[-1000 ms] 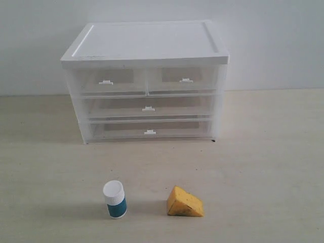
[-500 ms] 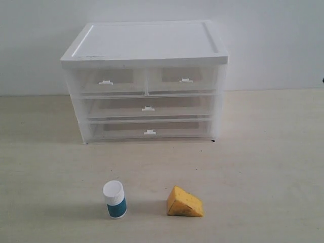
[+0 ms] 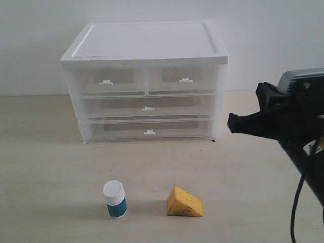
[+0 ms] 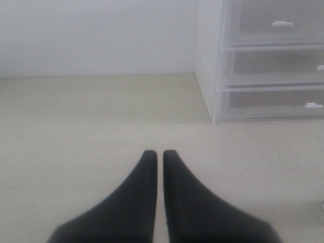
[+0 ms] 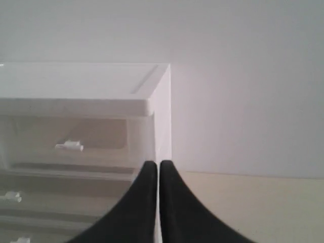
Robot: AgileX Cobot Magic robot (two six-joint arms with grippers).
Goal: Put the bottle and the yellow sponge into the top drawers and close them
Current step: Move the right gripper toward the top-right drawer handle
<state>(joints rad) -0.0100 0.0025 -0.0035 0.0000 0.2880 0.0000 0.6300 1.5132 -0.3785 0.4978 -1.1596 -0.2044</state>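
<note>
The bottle (image 3: 115,199), white-capped with a teal label, stands upright on the table in front of the cabinet. The yellow sponge (image 3: 185,202) lies just to its right, apart from it. Both top drawers, left (image 3: 109,81) and right (image 3: 185,79), are pushed in. My right gripper (image 3: 231,123) is shut and empty, hovering right of the cabinet at about middle-drawer height, well above and right of the sponge. Its wrist view shows the shut fingertips (image 5: 159,163) before the cabinet's right corner and the right top drawer (image 5: 91,142). My left gripper (image 4: 159,152) is shut and empty, well above the table left of the cabinet; the exterior view does not show it.
The white cabinet (image 3: 147,43) stands at the back against the wall, with two full-width drawers (image 3: 148,107) below the top pair, both pushed in. The right arm's black body and cable (image 3: 298,152) fill the right edge. Bare table (image 3: 55,167) lies left of the bottle.
The right arm has come into the exterior view from the right edge, reaching towards the cabinet's right side. Bottle, sponge and drawers have not moved.
</note>
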